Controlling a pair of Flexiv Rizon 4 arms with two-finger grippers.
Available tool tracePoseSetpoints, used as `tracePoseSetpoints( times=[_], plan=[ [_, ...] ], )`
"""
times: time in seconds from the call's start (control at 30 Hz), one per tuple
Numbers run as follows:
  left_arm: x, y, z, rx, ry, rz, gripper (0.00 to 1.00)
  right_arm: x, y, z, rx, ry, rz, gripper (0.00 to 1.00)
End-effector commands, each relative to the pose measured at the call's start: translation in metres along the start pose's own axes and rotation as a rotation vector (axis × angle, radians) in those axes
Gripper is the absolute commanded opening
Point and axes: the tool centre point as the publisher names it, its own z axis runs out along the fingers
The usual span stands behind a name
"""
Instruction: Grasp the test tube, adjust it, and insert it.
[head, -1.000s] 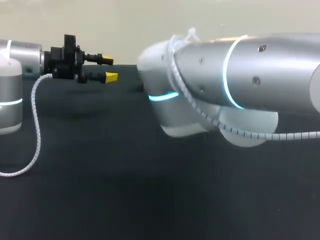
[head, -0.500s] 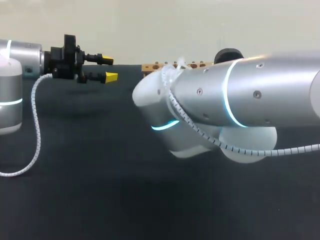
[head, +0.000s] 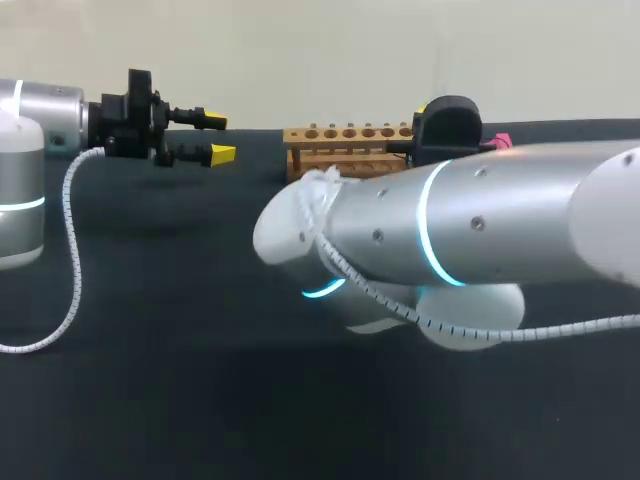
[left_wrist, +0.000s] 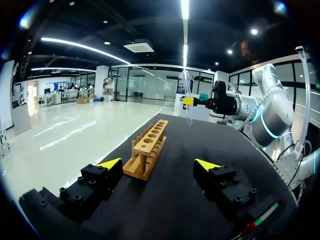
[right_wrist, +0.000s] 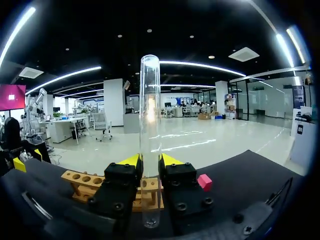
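Note:
A clear glass test tube (right_wrist: 150, 115) stands upright between the yellow-tipped fingers of my right gripper (right_wrist: 150, 161), which is shut on its lower part. In the left wrist view the same tube (left_wrist: 189, 114) hangs from the right gripper (left_wrist: 188, 101) above the far end of the wooden rack (left_wrist: 147, 147). The rack (head: 345, 148), with a row of round holes, sits at the table's far side. My left gripper (head: 215, 138) hovers open to the rack's left, holding nothing. In the head view my right arm (head: 470, 230) hides the tube.
A small pink block (right_wrist: 204, 181) lies on the black table (head: 180, 380) just beyond the rack on the right. My right arm's thick silver link spans the middle and right of the head view.
My right arm has swung down and toward the front, uncovering the rack and the right gripper's black body in the head view. The left arm has stayed still.

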Motion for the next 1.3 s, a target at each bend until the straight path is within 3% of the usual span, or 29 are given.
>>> tracePoseSetpoints(
  times=[0.03, 0.27, 0.5, 1.3],
  plan=[
    [0.001, -0.001, 0.0, -0.003, -0.004, 0.003, 1.0, 0.001, 0.006, 0.009, 0.009, -0.158, 0.006, 0.0],
    [0.001, -0.001, 0.0, -0.003, -0.004, 0.003, 1.0, -0.018, 0.01, 0.018, -0.011, -0.191, 0.009, 0.0],
    [0.001, -0.001, 0.0, -0.003, -0.004, 0.003, 1.0, -0.029, 0.01, 0.02, -0.054, -0.156, 0.029, 0.0],
    [0.001, -0.001, 0.0, -0.003, -0.004, 0.003, 1.0, -0.035, 0.03, 0.042, -0.115, -0.157, 0.033, 0.0]
  ],
)
